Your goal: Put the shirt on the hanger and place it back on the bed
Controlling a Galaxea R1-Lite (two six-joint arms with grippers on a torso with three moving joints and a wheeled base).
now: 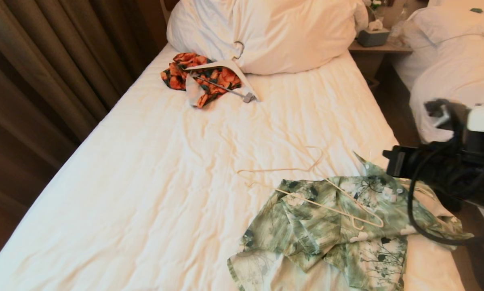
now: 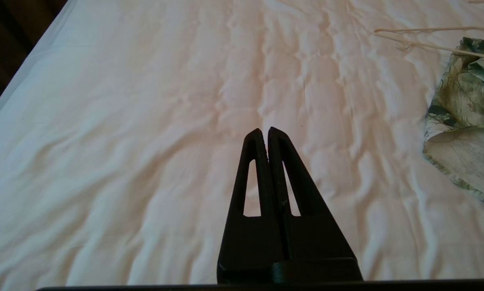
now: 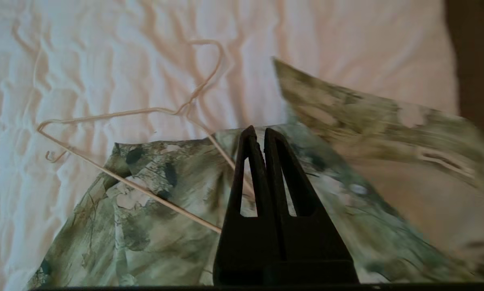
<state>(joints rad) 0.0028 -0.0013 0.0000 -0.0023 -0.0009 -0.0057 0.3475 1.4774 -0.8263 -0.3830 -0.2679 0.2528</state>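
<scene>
The green and white flower-print shirt (image 1: 339,234) lies crumpled near the right front corner of the bed (image 1: 165,182). One flap stands up beside my right arm (image 1: 448,169). The thin cream hanger (image 1: 327,206) lies flat, its lower bar across the shirt and its hook on the bare sheet. In the right wrist view my right gripper (image 3: 260,130) hovers shut over the shirt (image 3: 145,194), near the hanger (image 3: 104,115), with no cloth showing between its fingers. My left gripper (image 2: 265,129), out of the head view, is shut above bare sheet, left of the shirt (image 2: 464,105) and hanger (image 2: 428,29).
A big white pillow (image 1: 274,32) lies at the bed's head. In front of it are an orange-and-black garment (image 1: 185,68) and a broad white hanger (image 1: 226,66). A nightstand with a tissue box (image 1: 373,36) and a second bed (image 1: 456,60) stand on the right, brown curtains (image 1: 44,60) on the left.
</scene>
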